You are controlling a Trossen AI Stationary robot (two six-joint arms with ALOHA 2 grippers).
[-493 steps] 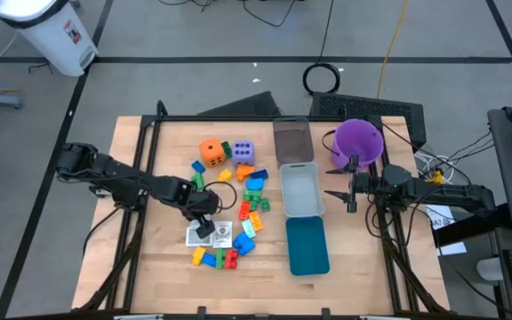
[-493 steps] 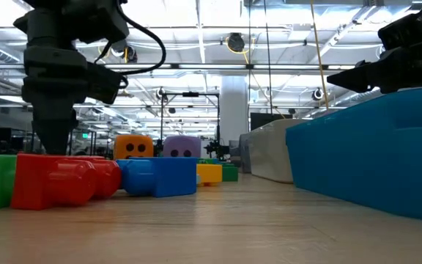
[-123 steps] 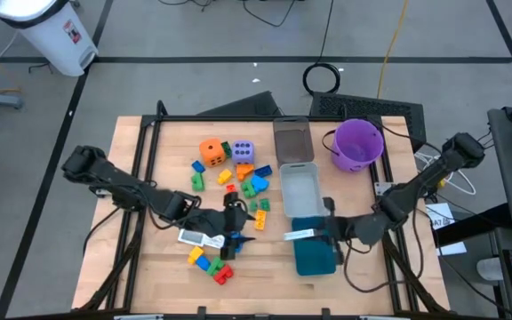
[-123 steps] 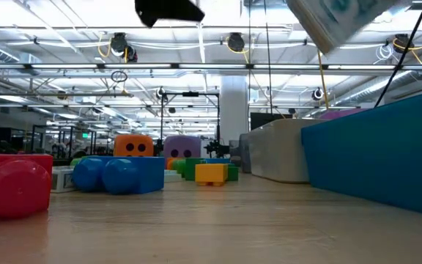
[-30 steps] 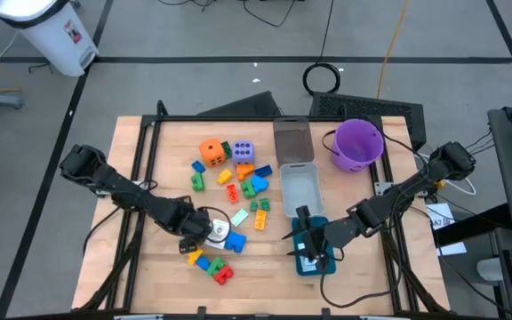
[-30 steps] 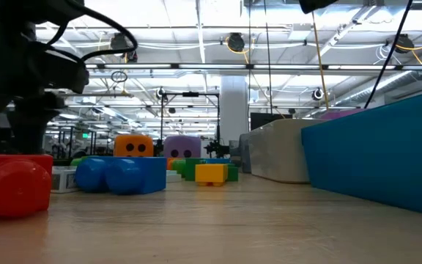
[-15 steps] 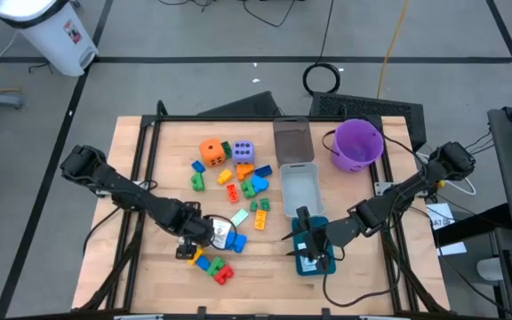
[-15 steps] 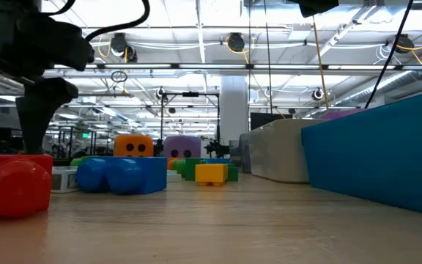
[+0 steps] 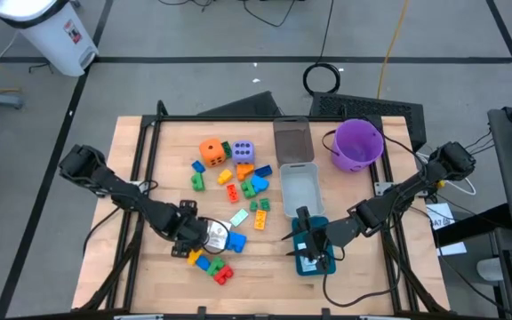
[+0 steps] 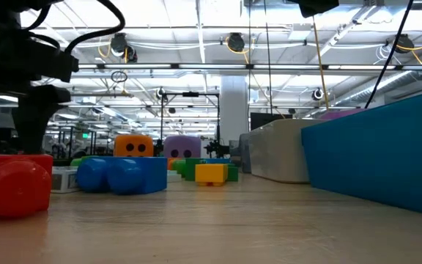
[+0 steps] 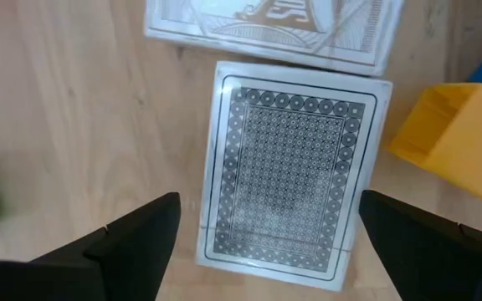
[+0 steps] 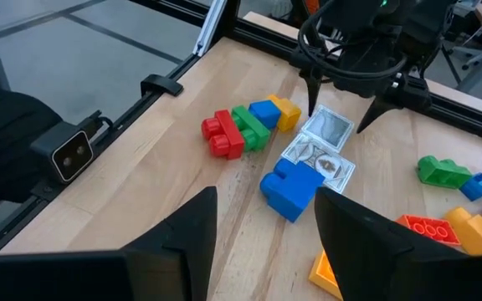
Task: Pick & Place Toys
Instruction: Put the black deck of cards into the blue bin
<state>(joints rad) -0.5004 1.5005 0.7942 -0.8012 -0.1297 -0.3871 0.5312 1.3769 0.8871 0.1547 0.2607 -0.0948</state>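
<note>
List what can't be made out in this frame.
- Card face: left wrist view shows only its patterned back.
- Second card: cut off by the picture's edge in the left wrist view.
- Teal tray contents: high view, right gripper covers it.
- Left gripper: low view shows only a dark silhouette.

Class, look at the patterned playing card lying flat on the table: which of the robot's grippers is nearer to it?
Left. The left gripper hangs directly over the patterned card, fingers open either side. The right gripper is across the table, above the teal tray.
</note>
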